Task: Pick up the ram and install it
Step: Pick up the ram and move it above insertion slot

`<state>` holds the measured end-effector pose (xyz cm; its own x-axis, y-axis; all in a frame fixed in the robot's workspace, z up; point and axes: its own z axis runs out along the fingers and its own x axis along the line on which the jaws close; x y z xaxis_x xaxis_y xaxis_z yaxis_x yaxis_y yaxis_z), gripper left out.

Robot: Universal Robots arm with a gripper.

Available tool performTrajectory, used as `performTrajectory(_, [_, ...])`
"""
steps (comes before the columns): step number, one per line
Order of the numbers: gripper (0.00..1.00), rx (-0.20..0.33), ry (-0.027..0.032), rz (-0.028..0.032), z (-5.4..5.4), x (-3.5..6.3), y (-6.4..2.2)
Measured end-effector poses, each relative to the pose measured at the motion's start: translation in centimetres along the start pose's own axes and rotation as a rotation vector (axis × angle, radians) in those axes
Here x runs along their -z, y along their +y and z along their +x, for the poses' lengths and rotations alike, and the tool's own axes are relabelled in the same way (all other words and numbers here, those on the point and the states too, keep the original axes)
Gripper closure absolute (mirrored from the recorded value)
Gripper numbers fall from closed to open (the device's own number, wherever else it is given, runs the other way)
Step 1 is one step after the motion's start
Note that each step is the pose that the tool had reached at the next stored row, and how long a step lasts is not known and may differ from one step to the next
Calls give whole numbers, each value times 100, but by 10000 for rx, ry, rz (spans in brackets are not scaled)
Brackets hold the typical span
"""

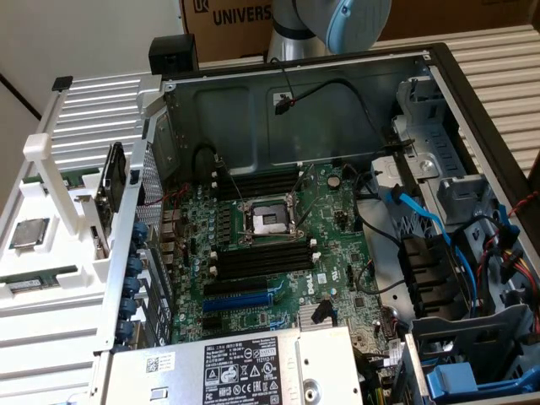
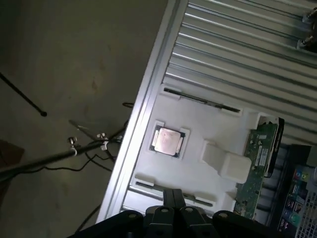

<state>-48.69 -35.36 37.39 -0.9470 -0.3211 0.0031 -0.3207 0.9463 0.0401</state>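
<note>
Green ram point(image 1: 110, 191) stands on edge in the white holder point(image 1: 59, 253) at the exterior view's left, beside the open case point(image 1: 304, 93), untouched; gripper point(image 2: 172, 194) hovers over the holder, jaws closed, empty, so pickup looks barely begun, and a grasp needs jaws opened, squared to stick.

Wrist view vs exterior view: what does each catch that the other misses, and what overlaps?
Wrist view: the shut tool above the white holder, and the floor with cables.
Exterior view: the open case with its motherboard, black memory slots, power supply, the arm, and the ram showing green in a holder slot.
Both: the white holder, the silver processor chip and a green board standing on edge.
</note>
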Motion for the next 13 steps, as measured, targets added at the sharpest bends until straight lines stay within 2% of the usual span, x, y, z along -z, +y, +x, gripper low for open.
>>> performTrajectory(1, [89, 186, 8, 0, 0, 0, 0])
performTrajectory(2, [89, 731, 29, 2, 0, -2, 0])
performTrajectory(4, [89, 1275, 52, 4, 0, -2, -1])
performTrajectory(8, [89, 2012, 82, 9, 0, -4, -1])
performTrajectory(13, [89, 3841, 156, 16, 0, -5, -1])
